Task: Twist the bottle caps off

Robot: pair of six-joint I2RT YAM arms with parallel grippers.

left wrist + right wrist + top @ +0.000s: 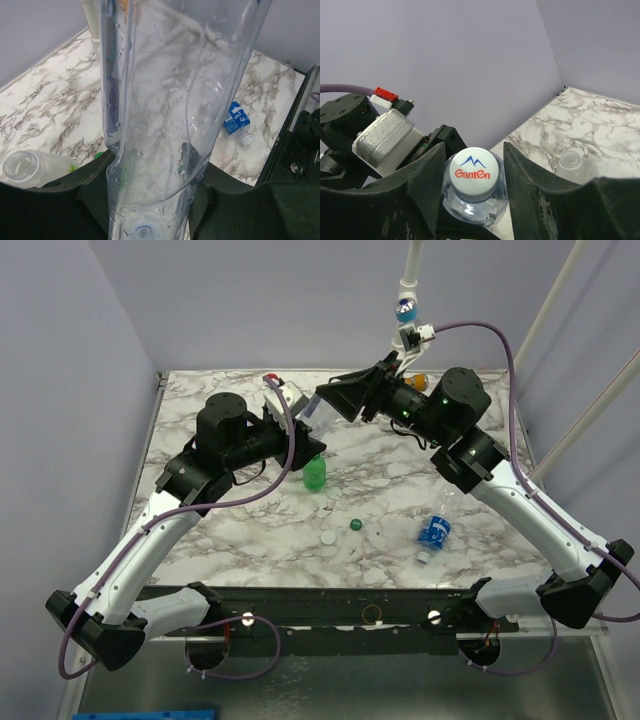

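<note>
My left gripper (156, 192) is shut on the lower body of a clear bottle (165, 90), which it holds off the table (200, 410). In the top view the left gripper (300, 445) and right gripper (338, 405) face each other over the back middle. This bottle's white cap (472, 172), printed "Ganten", sits between the fingers of my right gripper (474, 150). The jaws stand on either side of it with a narrow gap still showing on the right. A green bottle (316, 472) lies just below the held one.
A small bottle with a blue label (435, 530) lies at front right. An uncapped clear bottle (25, 170) lies at the back left. A loose green cap (355, 525) and a white cap (328, 537) rest near the front. A white pipe with a blue valve (405, 310) rises behind.
</note>
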